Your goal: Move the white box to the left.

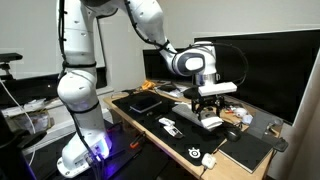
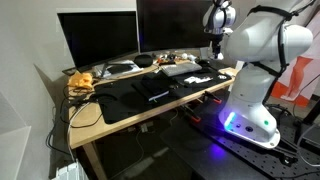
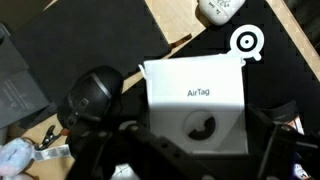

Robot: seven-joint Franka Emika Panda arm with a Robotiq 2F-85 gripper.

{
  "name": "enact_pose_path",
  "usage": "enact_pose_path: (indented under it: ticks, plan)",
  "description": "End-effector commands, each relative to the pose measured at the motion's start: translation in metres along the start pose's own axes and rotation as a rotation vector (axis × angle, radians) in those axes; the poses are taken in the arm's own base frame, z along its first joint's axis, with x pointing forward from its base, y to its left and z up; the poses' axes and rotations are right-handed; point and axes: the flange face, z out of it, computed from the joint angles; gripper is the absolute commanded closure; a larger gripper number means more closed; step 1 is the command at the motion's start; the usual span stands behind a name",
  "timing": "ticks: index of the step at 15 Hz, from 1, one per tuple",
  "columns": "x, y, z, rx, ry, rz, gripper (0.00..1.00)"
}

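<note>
Wrist view showed the white box [image 3: 195,100] held above the black mat [image 3: 90,40], its lid facing up and printed with "AirTag" above a grey mark. The gripper [image 3: 200,138] hung directly over it with its jaws spread wide. One of the dark fingers [image 3: 278,128] stood against the box's right edge and the other against its left edge, so the lower part of the box lay between them.

A round black object [image 3: 95,95] sat just beside the box's left edge. A white circular logo [image 3: 248,42] on the mat lay near the box's upper right corner, and a small white gadget [image 3: 220,10] lay farther up. A strip of the wooden desk [image 3: 185,20] ran between the black mat and a black notebook.

In an exterior view the gripper [image 1: 207,103] pointed straight down, and the white box [image 1: 212,123] was held above the mat between the fingertips, in front of a dark monitor [image 1: 270,65]
</note>
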Motion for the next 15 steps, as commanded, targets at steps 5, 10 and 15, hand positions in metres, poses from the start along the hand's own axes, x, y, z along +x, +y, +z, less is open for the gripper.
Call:
enact_pose_path:
  ticks: [5,10,15]
  plan:
    - [-0.009,0.001,0.006,0.011,-0.01,0.013,0.07]
    - [-0.009,0.001,0.006,0.01,-0.01,0.011,0.07]
    - [0.007,-0.02,0.009,0.061,-0.014,0.018,0.32]
